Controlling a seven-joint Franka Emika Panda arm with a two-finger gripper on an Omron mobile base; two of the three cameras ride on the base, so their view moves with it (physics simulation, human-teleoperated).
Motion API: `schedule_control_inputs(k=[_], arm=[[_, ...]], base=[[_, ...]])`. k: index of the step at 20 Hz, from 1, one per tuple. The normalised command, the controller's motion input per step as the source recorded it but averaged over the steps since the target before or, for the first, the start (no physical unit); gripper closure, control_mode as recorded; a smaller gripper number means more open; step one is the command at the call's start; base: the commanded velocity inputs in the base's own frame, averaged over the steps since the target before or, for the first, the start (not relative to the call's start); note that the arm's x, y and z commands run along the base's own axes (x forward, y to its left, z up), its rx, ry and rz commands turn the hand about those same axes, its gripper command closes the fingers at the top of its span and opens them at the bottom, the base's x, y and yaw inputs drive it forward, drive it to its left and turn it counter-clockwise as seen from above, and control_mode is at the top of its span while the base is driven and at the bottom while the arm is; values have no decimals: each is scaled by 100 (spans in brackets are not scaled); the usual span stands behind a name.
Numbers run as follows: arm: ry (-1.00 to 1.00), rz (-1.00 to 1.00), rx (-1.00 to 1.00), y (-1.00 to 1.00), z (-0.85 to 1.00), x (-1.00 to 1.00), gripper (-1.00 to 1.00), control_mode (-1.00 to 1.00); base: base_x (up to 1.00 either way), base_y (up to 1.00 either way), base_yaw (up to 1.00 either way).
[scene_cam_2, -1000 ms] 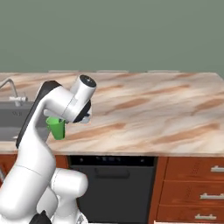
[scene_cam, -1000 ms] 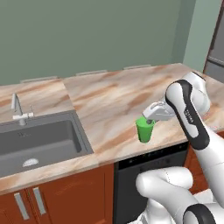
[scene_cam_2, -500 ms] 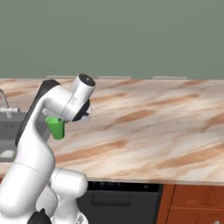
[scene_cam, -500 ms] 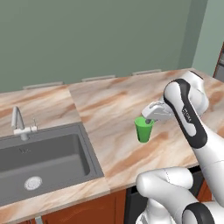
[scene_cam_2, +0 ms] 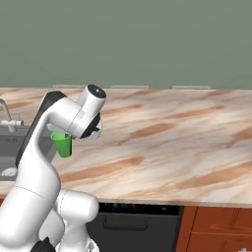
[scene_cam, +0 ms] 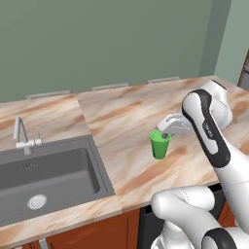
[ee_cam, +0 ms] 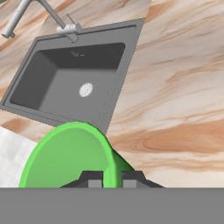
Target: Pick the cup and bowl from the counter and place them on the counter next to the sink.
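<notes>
My gripper (scene_cam: 164, 134) is shut on the rim of the small green cup (scene_cam: 159, 145), holding it upright over the marbled counter (scene_cam: 121, 114) a short way right of the sink (scene_cam: 58, 170). In the right base view the cup (scene_cam_2: 62, 144) hangs just left of the white hand, near the sink's (scene_cam_2: 9, 142) edge. In the hand view the fingertips (ee_cam: 94, 179) pinch the cup's (ee_cam: 65, 157) wall, one inside and one outside, with the sink (ee_cam: 109, 87) beyond it. The bowl is out of view.
A silver faucet (scene_cam: 21, 136) stands at the sink's back edge, and a round drain (scene_cam: 37, 201) lies in the basin. Reddish-brown cabinet fronts (scene_cam_2: 216, 231) and a dark appliance front (scene_cam_2: 133, 221) run below the counter edge. A green wall rises behind the counter.
The whole picture has shifted, so the base has driven toward the counter and the sink now sits closer. The cup stays pinched in the gripper in the same pose.
</notes>
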Motion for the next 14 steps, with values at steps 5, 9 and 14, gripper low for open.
schedule_control_inputs(k=[5,9,14], arm=[[0,0,0,0,0,0,100,100],[1,0,0,6,0,10,100,-100],[15,0,-4,46,0,61,100,-100]], base=[[0,0,0],[0,0,0],[0,0,0]])
